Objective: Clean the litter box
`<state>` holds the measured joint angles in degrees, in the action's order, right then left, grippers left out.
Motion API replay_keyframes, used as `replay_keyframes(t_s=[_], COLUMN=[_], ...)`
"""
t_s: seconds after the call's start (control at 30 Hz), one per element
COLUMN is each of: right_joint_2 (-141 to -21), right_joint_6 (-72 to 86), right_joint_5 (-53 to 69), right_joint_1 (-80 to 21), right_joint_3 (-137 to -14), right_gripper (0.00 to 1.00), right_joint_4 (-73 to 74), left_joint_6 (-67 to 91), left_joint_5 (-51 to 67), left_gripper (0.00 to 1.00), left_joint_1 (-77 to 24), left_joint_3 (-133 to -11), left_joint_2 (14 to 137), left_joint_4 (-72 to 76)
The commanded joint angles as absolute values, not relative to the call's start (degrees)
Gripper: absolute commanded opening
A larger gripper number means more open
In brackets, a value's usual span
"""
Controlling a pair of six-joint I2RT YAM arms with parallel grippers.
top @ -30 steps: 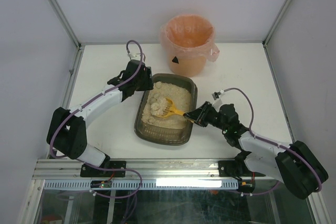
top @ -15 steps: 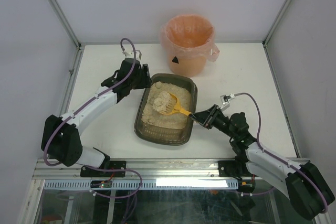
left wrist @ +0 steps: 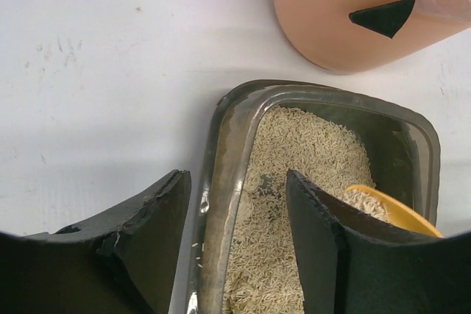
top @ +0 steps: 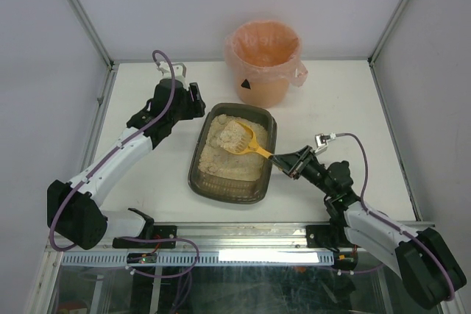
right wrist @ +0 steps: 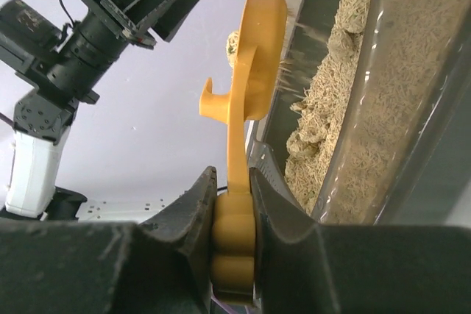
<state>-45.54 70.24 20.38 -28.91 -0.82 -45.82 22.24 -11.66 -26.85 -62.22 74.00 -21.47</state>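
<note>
The litter box (top: 196, 167), a dark translucent tray of beige litter, lies mid-table. My right gripper (top: 284, 162) is shut on the handle of a yellow scoop (top: 247, 140) at the box's right rim. The scoop is lifted over the litter with a clump in it, and grains fall from the scoop (right wrist: 257, 42) in the right wrist view. My left gripper (top: 193, 101) stands open by the box's far left corner. In the left wrist view its fingers straddle the box rim (left wrist: 221, 159) without touching it, left gripper (left wrist: 237, 182), and the scoop tip (left wrist: 394, 209) shows at the right.
A round bin with a pink liner (top: 263, 60) stands behind the box at the back of the table; its base (left wrist: 346, 12) shows in the left wrist view. White walls and metal posts close in the table on three sides.
My left gripper has drawn back up and left from the box corner, its fingers spreading. The right gripper has raised the scoop and carried it toward the far end of the box.
</note>
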Motion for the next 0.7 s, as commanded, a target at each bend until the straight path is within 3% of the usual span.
replay_keyframes(t_s=[0.0,0.1,0.67], right_joint_2=[-47.4,-50.5,-49.2], right_joint_6=[75.0,77.1,75.7], right_joint_5=[19.3,22.4,26.4], right_joint_1=[-28.3,-26.6,-24.4], right_joint_3=[-0.5,-0.3,-3.2], right_gripper=[0.0,0.0,0.0], right_joint_4=[-56.5,-62.1,-56.0], left_joint_6=[20.5,20.4,20.5], left_joint_5=[-12.2,-12.1,-11.3], left_gripper=[0.57,0.56,0.56], left_joint_1=[-25.8,-25.6,-24.8], left_joint_3=[-62.6,-62.5,-61.3], left_joint_2=[72.1,72.2,71.9], left_joint_4=[-19.6,-19.6,-19.0])
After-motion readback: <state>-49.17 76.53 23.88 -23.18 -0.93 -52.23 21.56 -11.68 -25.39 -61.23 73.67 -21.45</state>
